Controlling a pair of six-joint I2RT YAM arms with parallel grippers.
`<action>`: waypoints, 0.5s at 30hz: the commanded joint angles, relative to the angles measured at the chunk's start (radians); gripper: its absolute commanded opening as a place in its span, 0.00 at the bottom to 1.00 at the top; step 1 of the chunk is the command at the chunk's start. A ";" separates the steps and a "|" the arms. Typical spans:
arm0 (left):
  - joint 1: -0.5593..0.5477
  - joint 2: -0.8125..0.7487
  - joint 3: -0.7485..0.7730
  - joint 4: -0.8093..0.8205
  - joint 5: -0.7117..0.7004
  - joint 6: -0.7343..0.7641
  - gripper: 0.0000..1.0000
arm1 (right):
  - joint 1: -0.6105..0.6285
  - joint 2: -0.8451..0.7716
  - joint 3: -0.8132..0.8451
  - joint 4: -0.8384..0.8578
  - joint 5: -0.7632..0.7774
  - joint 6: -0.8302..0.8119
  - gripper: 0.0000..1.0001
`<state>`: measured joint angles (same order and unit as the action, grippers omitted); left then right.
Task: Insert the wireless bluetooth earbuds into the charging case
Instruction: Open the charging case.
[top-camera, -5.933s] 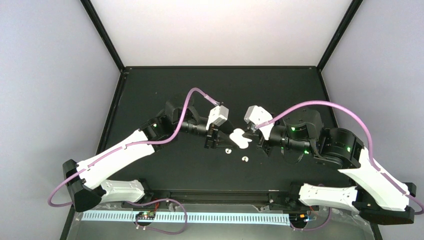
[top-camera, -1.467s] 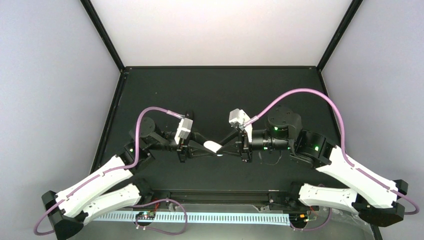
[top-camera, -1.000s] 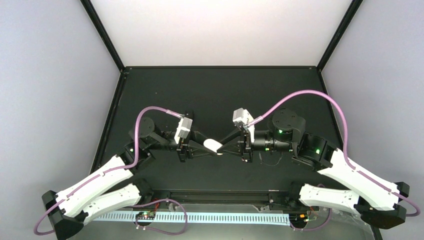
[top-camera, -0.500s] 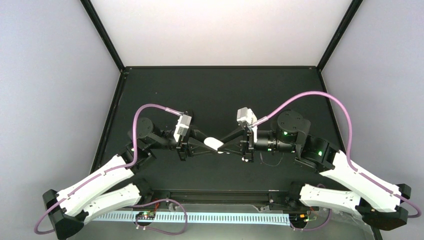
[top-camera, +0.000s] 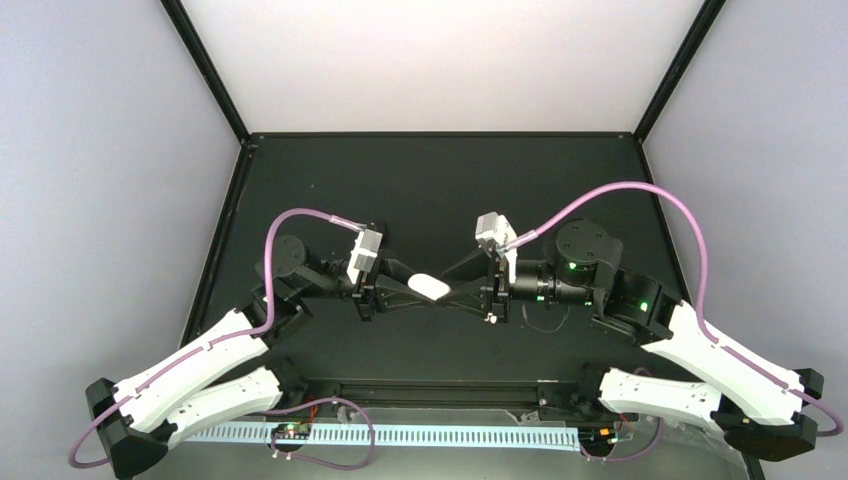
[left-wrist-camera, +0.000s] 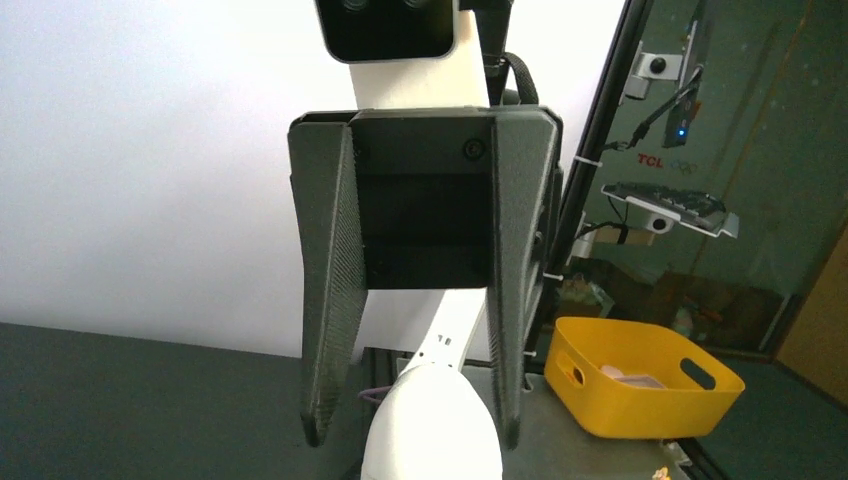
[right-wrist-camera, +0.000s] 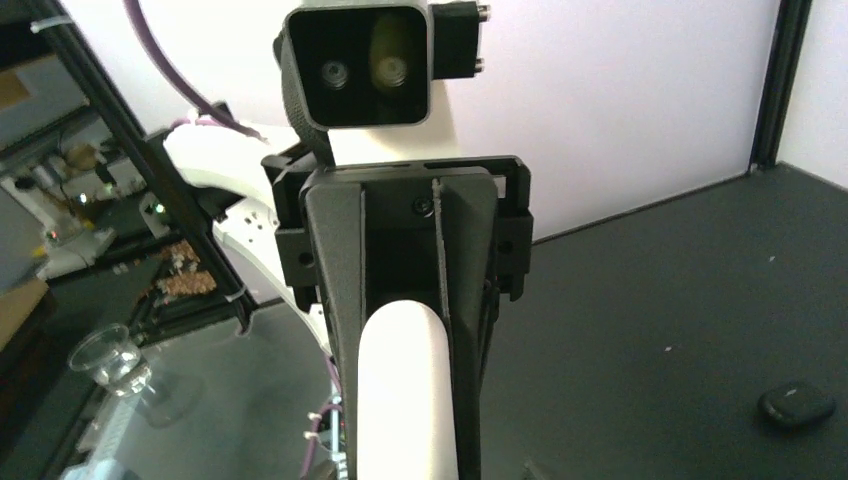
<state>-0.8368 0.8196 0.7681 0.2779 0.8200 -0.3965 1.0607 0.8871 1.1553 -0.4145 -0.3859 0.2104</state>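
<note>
Earbuds first: the top view gives you a white one on the table, just below the right gripper. One white, rounded plastic charging case (top-camera: 430, 288) hangs over the black table (top-camera: 430, 190) and appears held off it, with the lid looking closed. The left gripper (top-camera: 424, 296) reaches from the left and the right gripper (top-camera: 453, 294) from the right, tips meeting at the case. Count here: one case, two grippers, one earbud you can confirm.

Left wrist view: you look straight at the right gripper. Its two dark ribbed fingers (left-wrist-camera: 330, 300) stand apart on either side of the case with a gap showing on one side, so it is spread and not clamping. There is one yellow plastic bin (left-wrist-camera: 640, 385) in the background, off the table.

Right wrist view: you see the left gripper pinched tight on the case, with the case end poking toward you. One small black rounded object (right-wrist-camera: 796, 403) lies on the table, well apart from the case. It is not an earbud. There is one clear glass beaker (right-wrist-camera: 105, 362) beyond the table edge.

Risks, my read: only the left gripper carries the case, so a brush from a right finger could twist it loose and drop it. The shut lid blocks insertion. You cannot tell whether any buds are inside.
</note>
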 joint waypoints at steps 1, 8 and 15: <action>0.000 -0.009 0.017 -0.006 0.006 0.059 0.02 | 0.001 -0.002 0.071 -0.070 0.068 0.009 0.51; -0.001 -0.008 0.019 -0.018 0.034 0.097 0.02 | 0.002 0.049 0.146 -0.137 0.088 -0.010 0.62; -0.001 -0.011 0.023 -0.017 0.050 0.096 0.01 | 0.004 0.097 0.173 -0.168 0.041 -0.034 0.66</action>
<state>-0.8371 0.8188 0.7681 0.2596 0.8425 -0.3225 1.0607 0.9741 1.3064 -0.5423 -0.3244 0.1993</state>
